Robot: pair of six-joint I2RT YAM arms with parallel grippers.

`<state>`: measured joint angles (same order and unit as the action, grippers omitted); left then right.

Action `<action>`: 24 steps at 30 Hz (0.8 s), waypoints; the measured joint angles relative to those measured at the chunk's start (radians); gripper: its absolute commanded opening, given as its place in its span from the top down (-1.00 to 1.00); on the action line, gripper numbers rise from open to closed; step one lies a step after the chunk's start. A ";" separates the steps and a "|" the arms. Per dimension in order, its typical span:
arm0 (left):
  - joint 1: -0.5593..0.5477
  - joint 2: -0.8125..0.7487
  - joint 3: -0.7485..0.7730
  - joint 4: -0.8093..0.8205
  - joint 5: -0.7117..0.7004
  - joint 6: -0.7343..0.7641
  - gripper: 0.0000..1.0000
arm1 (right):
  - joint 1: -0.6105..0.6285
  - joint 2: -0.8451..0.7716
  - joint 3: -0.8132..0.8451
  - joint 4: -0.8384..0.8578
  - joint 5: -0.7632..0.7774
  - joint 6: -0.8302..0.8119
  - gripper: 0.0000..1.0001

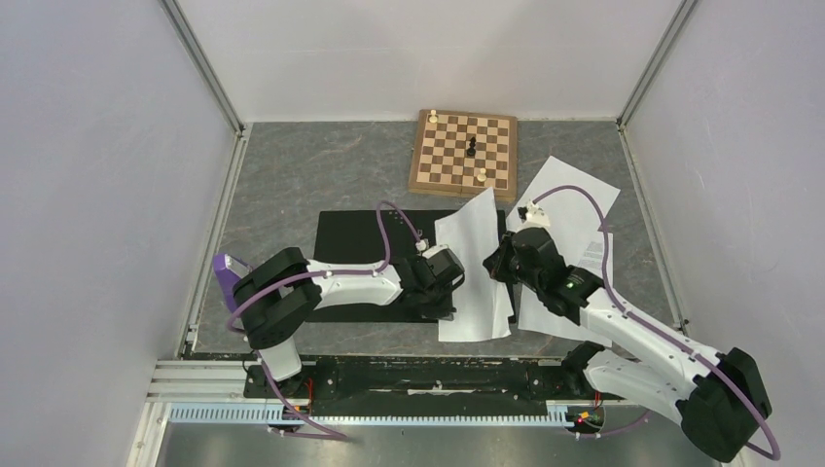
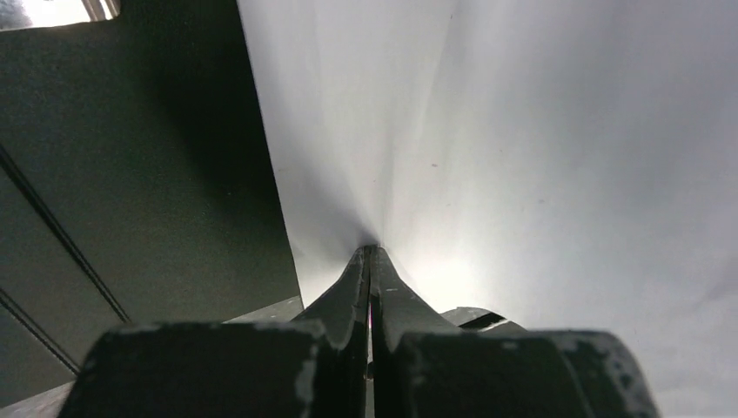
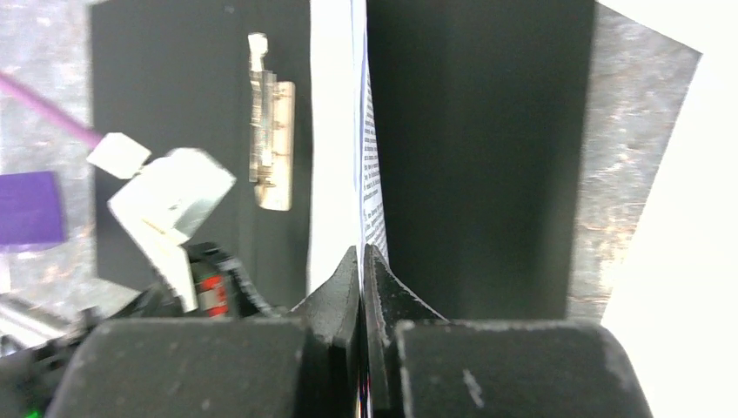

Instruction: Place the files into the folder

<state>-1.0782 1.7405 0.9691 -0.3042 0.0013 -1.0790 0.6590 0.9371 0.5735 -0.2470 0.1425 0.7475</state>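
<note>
The folder (image 1: 355, 255) lies open on the table, black inside up, with its metal clip (image 3: 271, 122) showing in the right wrist view. A few white sheets stand lifted over the folder's right part, held from both sides. My left gripper (image 1: 453, 282) is shut on the sheets' left edge, and the paper (image 2: 522, 157) fills the left wrist view beyond the closed tips (image 2: 372, 249). My right gripper (image 1: 498, 261) is shut on the sheets' right edge (image 3: 335, 131); printed text shows on them above the closed tips (image 3: 360, 250). More sheets (image 1: 574, 209) lie on the table to the right.
A wooden chessboard (image 1: 464, 151) with a few pieces sits at the back centre. A purple metronome (image 1: 227, 275) stands left of the folder by the left arm. White walls enclose the table on three sides.
</note>
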 measured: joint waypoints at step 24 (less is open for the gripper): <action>0.305 -0.214 0.016 -0.304 -0.210 0.275 0.95 | -0.055 0.248 -0.077 0.080 0.104 -0.181 1.00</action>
<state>-0.7734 1.5269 0.9855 -0.6083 -0.2089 -0.8043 0.6037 1.1854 0.4965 -0.1673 0.2462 0.5663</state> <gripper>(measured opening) 0.034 0.005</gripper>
